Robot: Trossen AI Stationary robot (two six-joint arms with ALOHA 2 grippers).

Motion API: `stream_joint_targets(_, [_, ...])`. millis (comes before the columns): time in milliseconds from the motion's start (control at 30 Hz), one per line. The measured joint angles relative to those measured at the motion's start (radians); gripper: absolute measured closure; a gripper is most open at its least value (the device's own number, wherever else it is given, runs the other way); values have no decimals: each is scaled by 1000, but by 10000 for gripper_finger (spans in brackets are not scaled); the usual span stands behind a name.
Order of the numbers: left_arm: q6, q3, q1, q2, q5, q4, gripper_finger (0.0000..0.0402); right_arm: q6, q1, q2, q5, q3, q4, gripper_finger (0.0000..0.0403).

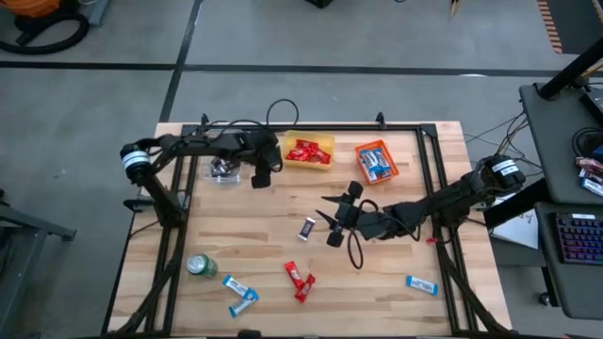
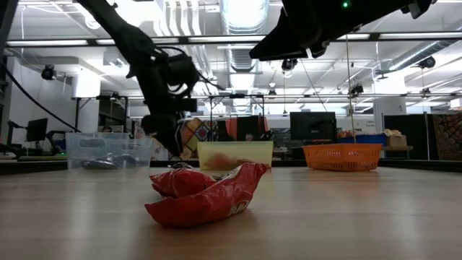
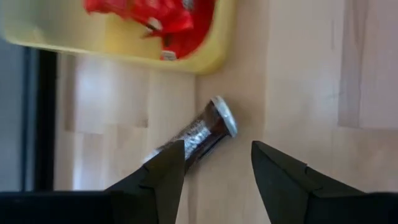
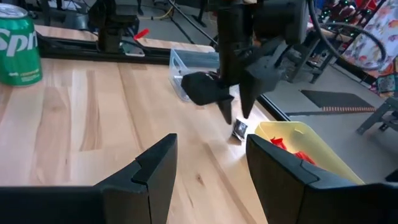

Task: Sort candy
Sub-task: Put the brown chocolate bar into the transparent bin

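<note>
The left gripper (image 3: 214,171) hangs with its jaws spread over a dark brown, silver-ended candy bar (image 3: 199,134) lying flat on the wood just beside the yellow tray (image 3: 214,59) of red candies (image 1: 303,151) — nothing is clamped. In the left wrist view the bar's long axis runs diagonally, its silver crimped end pointing toward the tray's corner, the other end hidden behind one finger. The right gripper (image 4: 208,168) hovers mid-table, released and empty.

Glossy foil candy (image 3: 198,132), wooden table (image 3: 305,74)
</note>
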Motion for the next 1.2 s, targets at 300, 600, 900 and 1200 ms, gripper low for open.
stream_joint_targets(300, [15,29,28,102,-18,8,247,0,-7,0,0,0,-14,220])
stream_joint_targets(600, [27,35,30,135,-29,6,318,0,-8,0,0,0,-18,220])
stream_joint_targets(900, [11,65,32,127,-79,-55,394,8,-8,0,0,0,-20,220])
stream_joint_targets(1200, [-80,159,30,17,-25,-263,401,21,-8,0,0,0,-20,220])
